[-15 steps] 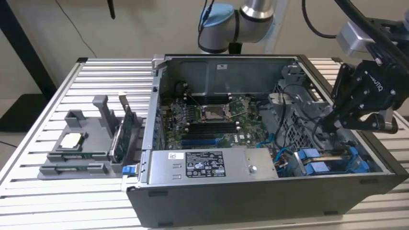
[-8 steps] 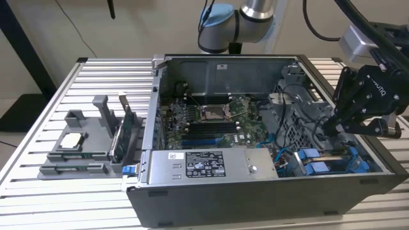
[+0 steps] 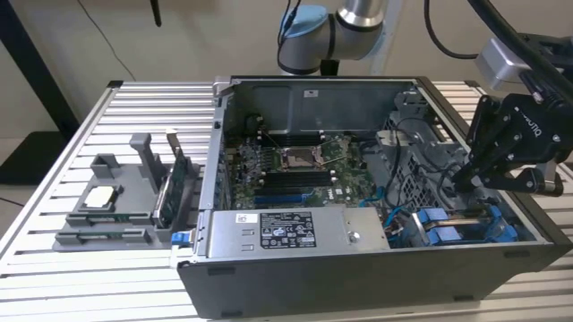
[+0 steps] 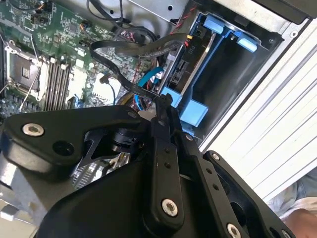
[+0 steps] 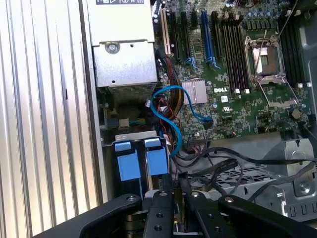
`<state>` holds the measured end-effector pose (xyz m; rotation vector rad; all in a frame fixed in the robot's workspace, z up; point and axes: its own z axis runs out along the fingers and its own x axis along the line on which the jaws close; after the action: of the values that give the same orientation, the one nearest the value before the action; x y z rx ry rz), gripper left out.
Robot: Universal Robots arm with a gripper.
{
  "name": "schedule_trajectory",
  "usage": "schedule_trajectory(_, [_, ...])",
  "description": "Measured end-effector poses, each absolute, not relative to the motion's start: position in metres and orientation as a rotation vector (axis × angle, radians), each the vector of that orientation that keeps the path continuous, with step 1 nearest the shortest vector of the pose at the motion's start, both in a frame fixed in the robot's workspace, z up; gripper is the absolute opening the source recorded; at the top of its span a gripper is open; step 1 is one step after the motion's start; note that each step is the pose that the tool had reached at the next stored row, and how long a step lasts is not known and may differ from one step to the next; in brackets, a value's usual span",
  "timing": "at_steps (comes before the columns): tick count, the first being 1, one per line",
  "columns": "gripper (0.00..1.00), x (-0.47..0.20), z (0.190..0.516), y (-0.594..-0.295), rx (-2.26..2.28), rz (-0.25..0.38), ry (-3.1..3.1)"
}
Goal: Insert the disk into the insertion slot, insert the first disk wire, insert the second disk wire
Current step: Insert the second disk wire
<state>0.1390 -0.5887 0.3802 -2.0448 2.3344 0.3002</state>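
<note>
Low at the exterior view's right with gripper, fingers pinched on a black wire; disk seemingly seated in slot; likely wire-plugging now, needing plug squared to disk's socket

An open computer case sits on a slatted metal table. At the exterior view's left, a grey holder carries a green circuit card.
</note>
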Motion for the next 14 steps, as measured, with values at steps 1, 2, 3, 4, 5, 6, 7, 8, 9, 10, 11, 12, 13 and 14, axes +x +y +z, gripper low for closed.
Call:
schedule_trajectory(1, [0.16,0.139,0.3802,-0.5887,-2.045,0.3,2.334])
schedule_trajectory(2, [0.16,0.139,0.3801,-0.5888,-2.045,0.3,2.335])
schedule_trajectory(3, [0.16,0.139,0.3798,-0.5888,-2.045,0.3,2.334])
schedule_trajectory(4, [0.16,0.139,0.3794,-0.5891,-2.045,0.299,2.334])
schedule_trajectory(5, [0.16,0.139,0.3788,-0.5893,-2.045,0.298,2.333])
schedule_trajectory(6, [0.16,0.1389,0.3782,-0.5893,-2.044,0.295,2.331])
schedule_trajectory(7, [0.16,0.1388,0.3774,-0.5894,-2.043,0.29,2.329])
schedule_trajectory(8, [0.16,0.1389,0.3767,-0.5894,-2.043,0.285,2.325])
schedule_trajectory(9, [0.16,0.139,0.3758,-0.5894,-2.043,0.28,2.321])
schedule_trajectory(10, [0.16,0.1389,0.3749,-0.5894,-2.043,0.276,2.318])
schedule_trajectory(11, [0.16,0.1387,0.3741,-0.5894,-2.042,0.271,2.314])
schedule_trajectory(12, [0.16,0.1386,0.3732,-0.5894,-2.042,0.266,2.311])
schedule_trajectory(13, [0.16,0.1384,0.3724,-0.5894,-2.042,0.262,2.308])
schedule_trajectory(14, [0.16,0.1382,0.3716,-0.5894,-2.041,0.256,2.304])
